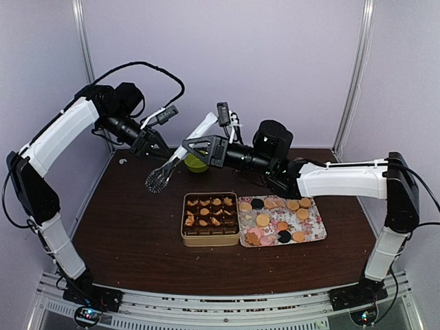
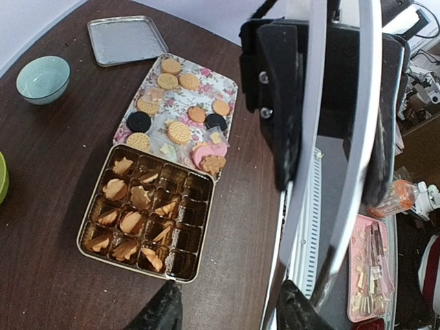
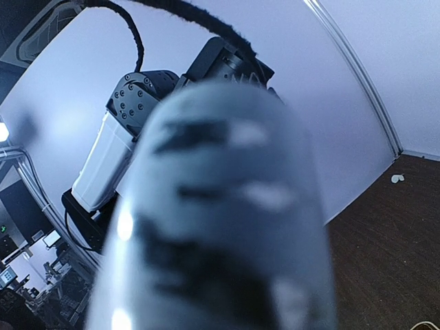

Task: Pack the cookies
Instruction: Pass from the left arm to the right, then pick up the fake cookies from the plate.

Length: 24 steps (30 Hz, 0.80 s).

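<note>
This looks like a handover of the long silvery metal tongs (image 1: 159, 180) above the dark wooden counter (image 1: 130, 234). The left hand (image 2: 227, 306) has its fingers well apart and holds nothing, while the right hand (image 1: 189, 148) seems clamped on the tongs' arms, though its own camera is blurred out. Make sure that grip sits square before the hands part, then carry the tongs to the round tan, pink and dark cookies (image 1: 263, 220) on the flowered tray (image 1: 314, 225), beside the partly filled tan tin (image 1: 210, 242).

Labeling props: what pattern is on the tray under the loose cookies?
Pink flowers on white; the tray shows best in left wrist view.
</note>
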Motion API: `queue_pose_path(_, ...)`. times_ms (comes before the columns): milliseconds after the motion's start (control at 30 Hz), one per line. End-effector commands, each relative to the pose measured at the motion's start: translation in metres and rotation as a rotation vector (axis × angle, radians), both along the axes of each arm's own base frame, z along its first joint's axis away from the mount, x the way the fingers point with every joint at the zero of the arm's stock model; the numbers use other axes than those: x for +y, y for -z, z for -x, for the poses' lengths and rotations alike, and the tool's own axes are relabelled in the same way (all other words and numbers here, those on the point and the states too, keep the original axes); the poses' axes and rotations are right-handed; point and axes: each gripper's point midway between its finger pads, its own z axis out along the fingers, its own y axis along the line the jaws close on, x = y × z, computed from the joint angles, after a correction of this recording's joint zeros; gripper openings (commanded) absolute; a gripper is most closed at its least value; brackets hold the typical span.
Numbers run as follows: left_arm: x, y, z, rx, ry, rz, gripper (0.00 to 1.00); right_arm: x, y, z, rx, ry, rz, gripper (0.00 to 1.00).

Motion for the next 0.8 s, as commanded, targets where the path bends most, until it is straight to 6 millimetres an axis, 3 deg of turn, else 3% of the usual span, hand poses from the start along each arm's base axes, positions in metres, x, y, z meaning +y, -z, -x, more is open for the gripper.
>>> queue_pose_path(0,0.015,-0.011,-0.013,-0.093,-0.074,-0.027,0.51,-0.027,-0.033,0.01,-0.092,0.027,-0.048,0.28)
queue_pose_path(200,0.022,-0.007,-0.016,-0.094,-0.1,-0.05,0.52,-0.043,-0.028,0.006,-0.113,0.081,-0.008,0.27)
queue_pose_path(333,0.053,0.002,-0.046,-0.116,-0.251,-0.134,0.53,-0.073,0.003,-0.009,-0.134,0.212,0.116,0.27)
queue_pose_path(433,0.096,0.004,-0.078,-0.179,-0.426,-0.251,0.55,-0.107,0.025,-0.024,-0.172,0.371,0.247,0.27)
queue_pose_path(533,0.148,-0.008,-0.106,-0.243,-0.616,-0.309,0.57,-0.142,0.047,-0.037,-0.219,0.546,0.407,0.27)
queue_pose_path(667,0.214,-0.016,-0.121,-0.306,-0.84,-0.419,0.65,-0.184,0.068,-0.044,-0.24,0.715,0.542,0.27)
queue_pose_path(767,0.257,-0.017,-0.124,-0.382,-0.986,-0.56,0.83,-0.215,0.077,-0.047,-0.237,0.835,0.588,0.26)
